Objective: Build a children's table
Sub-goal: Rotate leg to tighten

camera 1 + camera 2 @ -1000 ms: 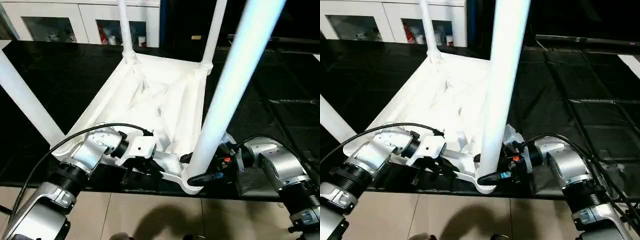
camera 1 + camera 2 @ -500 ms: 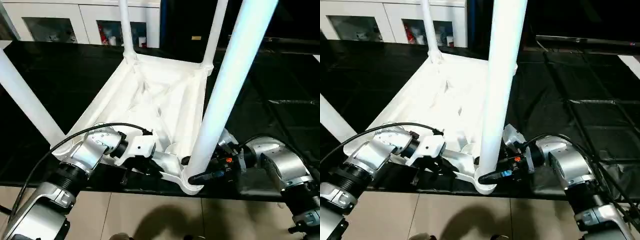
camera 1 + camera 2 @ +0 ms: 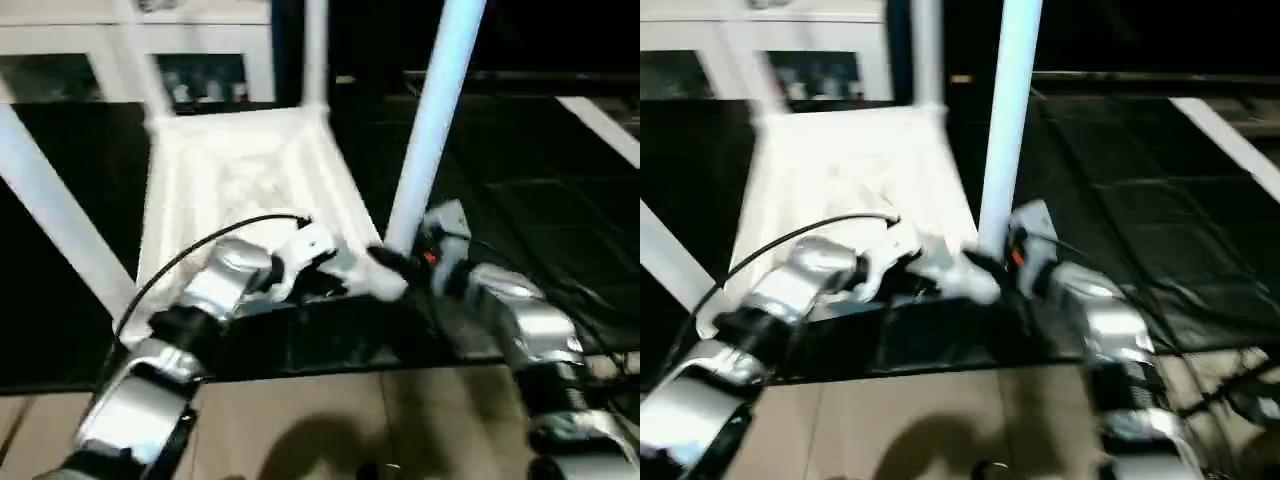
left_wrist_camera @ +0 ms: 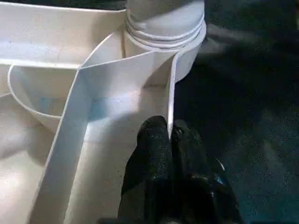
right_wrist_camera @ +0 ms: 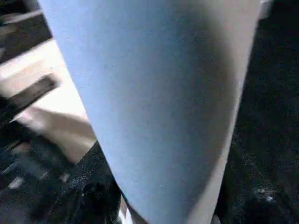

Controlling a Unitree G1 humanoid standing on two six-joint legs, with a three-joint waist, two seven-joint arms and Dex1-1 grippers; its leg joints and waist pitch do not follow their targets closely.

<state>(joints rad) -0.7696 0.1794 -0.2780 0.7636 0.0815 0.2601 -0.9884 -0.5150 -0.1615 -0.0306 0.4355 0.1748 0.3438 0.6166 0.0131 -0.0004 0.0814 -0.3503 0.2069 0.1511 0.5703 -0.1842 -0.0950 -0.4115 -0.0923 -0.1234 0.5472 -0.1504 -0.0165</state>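
The children's table lies upside down on a black surface, its white ribbed top (image 3: pixel 240 170) facing up. Legs stand in its corner sockets. The near right leg (image 3: pixel 435 110) rises steeply beside my right forearm. Another leg (image 3: pixel 50 220) slants up at the left, and a far one (image 3: pixel 316 50) stands at the back. My left gripper (image 4: pixel 169 140) is shut on the thin rim wall of the top, just below the near corner socket (image 4: pixel 163 28). My right gripper (image 3: pixel 400 262) is at the foot of the near right leg, with its dark fingers (image 5: pixel 93 186) pressed against both sides of the tube.
The black work surface (image 3: pixel 520 180) spreads to the right and ends in a front edge just beyond my wrists. Tan floor (image 3: pixel 350 420) lies below it. A white glass-door cabinet (image 3: pixel 60 50) stands behind the table.
The whole view has swung and blurred, so the camera moved. My right gripper's jaws have narrowed onto the near right leg. The left gripper keeps its hold on the rim.
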